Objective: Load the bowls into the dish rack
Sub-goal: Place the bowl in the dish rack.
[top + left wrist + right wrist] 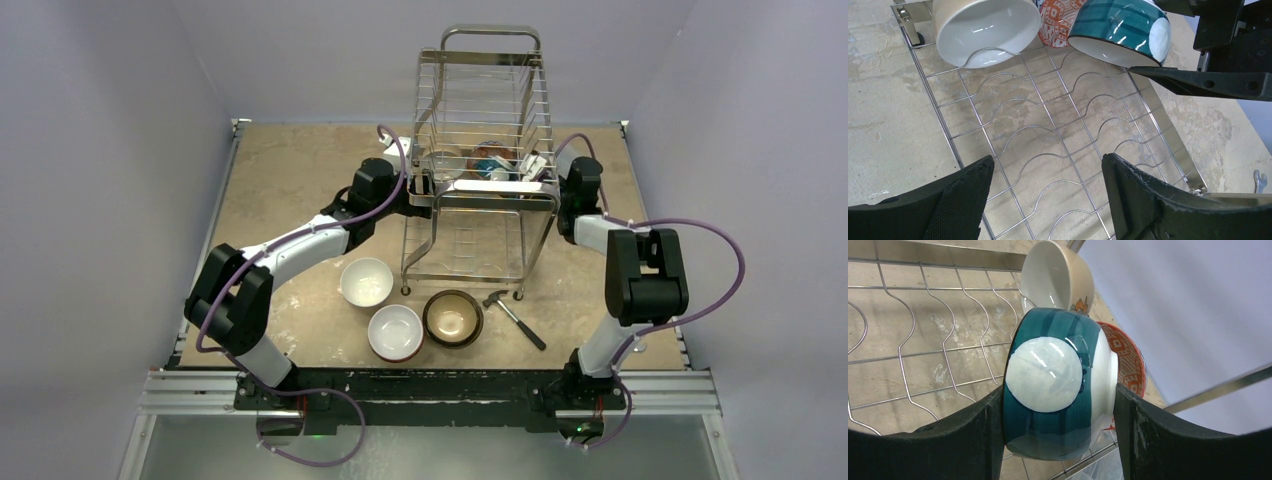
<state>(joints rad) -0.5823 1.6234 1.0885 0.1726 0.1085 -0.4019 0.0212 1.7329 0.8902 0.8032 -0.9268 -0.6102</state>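
Observation:
The chrome wire dish rack point(485, 150) stands at the back middle. On its lower shelf point(1048, 125) a cream bowl point(985, 30) and a red-and-white patterned bowl point(1060, 20) lean on edge. My right gripper point(1058, 390) is shut on a teal bowl with a white inside point(1058, 385), held on edge beside the patterned bowl point(1128, 360). My left gripper point(1048, 160) is open and empty above the shelf's wires, at the rack's left side point(420, 185). On the table in front lie a white bowl point(366, 281), a second white-inside bowl point(395, 332) and a dark brown bowl with a cream inside point(453, 318).
A small hammer-like tool point(515, 312) lies right of the brown bowl. A wrench point(1259, 180) lies on the table past the shelf's right corner. Clear plastic point(1103, 467) shows below the shelf's edge. The right gripper's finger point(1208, 82) reaches in under the teal bowl.

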